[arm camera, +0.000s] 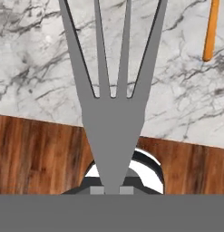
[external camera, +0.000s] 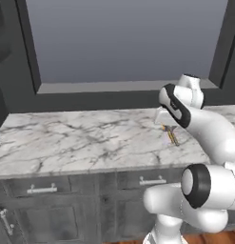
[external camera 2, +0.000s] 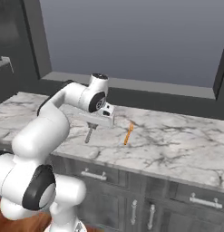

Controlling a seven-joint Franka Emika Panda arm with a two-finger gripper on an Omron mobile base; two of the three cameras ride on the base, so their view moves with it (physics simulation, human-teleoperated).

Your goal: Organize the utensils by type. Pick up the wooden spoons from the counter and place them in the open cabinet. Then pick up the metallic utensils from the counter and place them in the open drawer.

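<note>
Grey fork (arm camera: 112, 113) gripped (tines out) above counter (arm camera: 36, 72) edge.

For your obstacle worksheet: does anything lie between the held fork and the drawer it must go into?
That cannot be judged: the fork hangs from the gripper above the counter, but no open drawer is visible.

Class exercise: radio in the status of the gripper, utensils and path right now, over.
Gripper shut on fork, held above the counter. Orange-handled utensil lies on the marble beside it. Nothing in the way.
</note>
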